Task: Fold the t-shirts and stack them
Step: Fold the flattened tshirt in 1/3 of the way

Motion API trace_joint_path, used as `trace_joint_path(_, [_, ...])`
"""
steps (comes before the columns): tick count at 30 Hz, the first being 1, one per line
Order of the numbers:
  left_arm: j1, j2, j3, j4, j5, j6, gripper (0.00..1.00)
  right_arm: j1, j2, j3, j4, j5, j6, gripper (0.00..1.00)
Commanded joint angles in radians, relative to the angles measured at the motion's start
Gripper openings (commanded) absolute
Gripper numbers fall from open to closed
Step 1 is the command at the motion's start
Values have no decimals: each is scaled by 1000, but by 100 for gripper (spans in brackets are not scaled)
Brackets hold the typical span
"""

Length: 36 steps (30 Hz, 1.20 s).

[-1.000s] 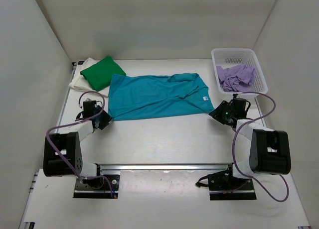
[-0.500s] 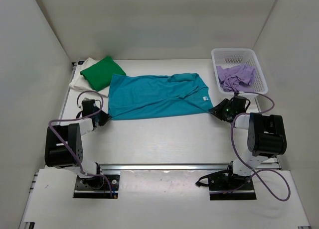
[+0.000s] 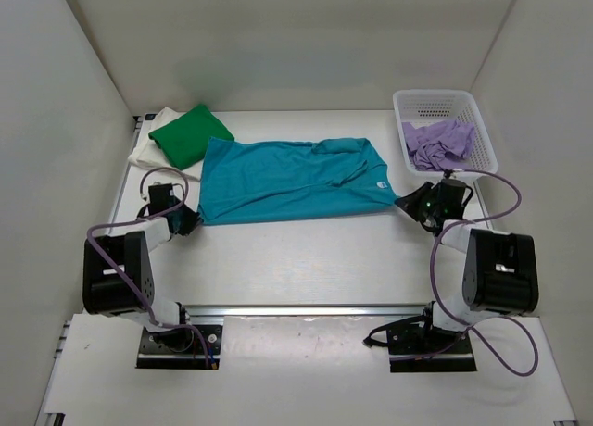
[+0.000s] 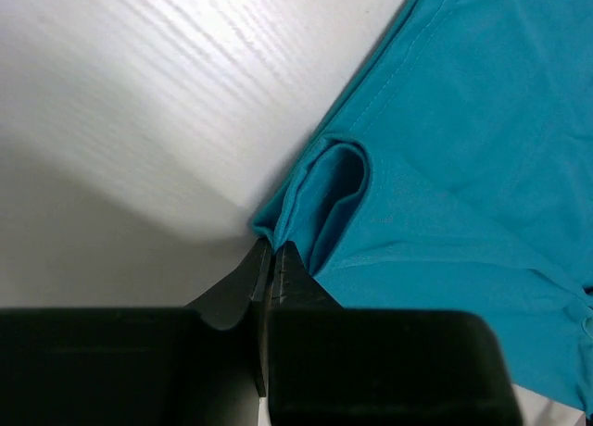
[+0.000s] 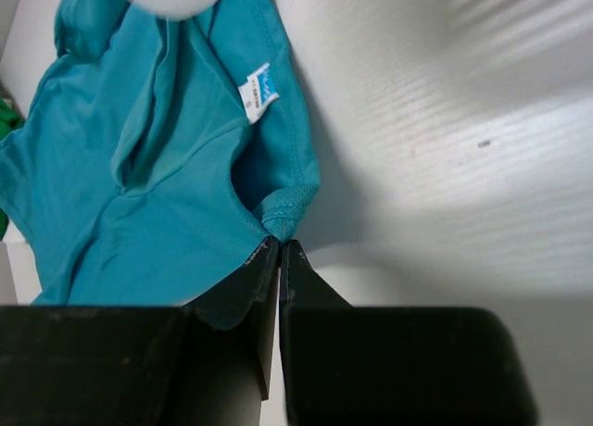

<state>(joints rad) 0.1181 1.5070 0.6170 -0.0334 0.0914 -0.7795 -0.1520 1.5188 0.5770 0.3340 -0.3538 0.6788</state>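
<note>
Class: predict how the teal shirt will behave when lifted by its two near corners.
Probably floppy: the teal shirt lies flat with soft folds, so its middle would likely sag. Likely light: its hem bunches at the left gripper. It may slip, since the right gripper pinches only an edge.

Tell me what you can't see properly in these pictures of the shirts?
- Top view: the cream shirt is mostly hidden under the green shirt.
- Top view: the lilac shirt is crumpled in the basket; its shape is unclear.
- Right wrist view: the label on the teal shirt has print too small to read.
- Left wrist view: the teal shirt runs off the right edge.
</note>
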Motion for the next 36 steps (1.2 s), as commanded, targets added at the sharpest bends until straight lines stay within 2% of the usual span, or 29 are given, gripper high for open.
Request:
trace_joint_path(1, [44,-88,-6,-85,28,49,0,-15,-89,-60,-30,47,-22,0])
trace_joint_path(4, [40,-155,-7,-163,36,103,0,-46,-185,-115,-105,53,-12,0])
trace_joint_path(8, [38,-260,-5,-324,70,199,0,-24,-411,-215,-297,119,-18,0])
trace_joint_path(11, [20,-349,-42,-408,74,244,0,-53,-576,-296,-407,70,-10,0])
trace_joint_path(12, [2,-376,-52,-439,52,255,3,-55,-639,-322,-452,67,-7,0])
trace_joint_path(15, [-8,-441,-111,-480,54,264,23,-11,-748,-353,-564,73,-5,4])
trace_joint_path(17, [-5,-468,-120,-485,30,258,53,-4,-798,-368,-613,67,2,7])
trace_joint_path(18, [-9,-481,-106,-490,22,253,63,-7,-801,-365,-618,73,1,12])
trace_joint_path(19, [-3,-485,-96,-496,12,253,81,-12,-812,-359,-642,76,-7,15])
trace_joint_path(21, [-6,-479,-41,-517,-24,266,96,-8,-822,-329,-676,96,-30,35])
trace_joint_path(22, [-3,-481,-25,-537,-53,269,98,0,-832,-319,-678,90,-38,40])
trace_joint_path(24, [-41,-501,21,-542,-65,278,95,3,-836,-272,-693,82,-54,46])
trace_joint_path(25, [-54,-513,32,-530,-55,276,79,3,-829,-228,-704,84,-74,46])
trace_joint_path(26, [-75,-522,41,-508,-35,275,56,8,-815,-203,-713,88,-112,48])
trace_joint_path(27, [-90,-528,30,-493,-24,272,46,15,-803,-147,-733,96,-129,48])
trace_joint_path(28, [-104,-524,21,-470,-9,258,25,31,-771,-96,-739,81,-165,42])
trace_joint_path(29, [-103,-510,9,-441,-19,250,11,54,-737,-51,-742,64,-195,33])
trace_joint_path(30, [-104,-499,-15,-433,-16,243,7,68,-721,-42,-744,46,-203,7])
trace_joint_path(31, [-103,-469,-38,-412,4,235,4,106,-682,-10,-737,35,-206,0])
trace_joint_path(32, [-100,-458,-55,-383,39,227,8,144,-668,-9,-704,27,-208,0])
trace_joint_path(34, [-86,-432,-88,-336,54,191,22,246,-646,-23,-646,57,-202,0])
trace_joint_path(36, [-100,-432,-100,-289,31,160,33,340,-596,-32,-603,96,-209,0])
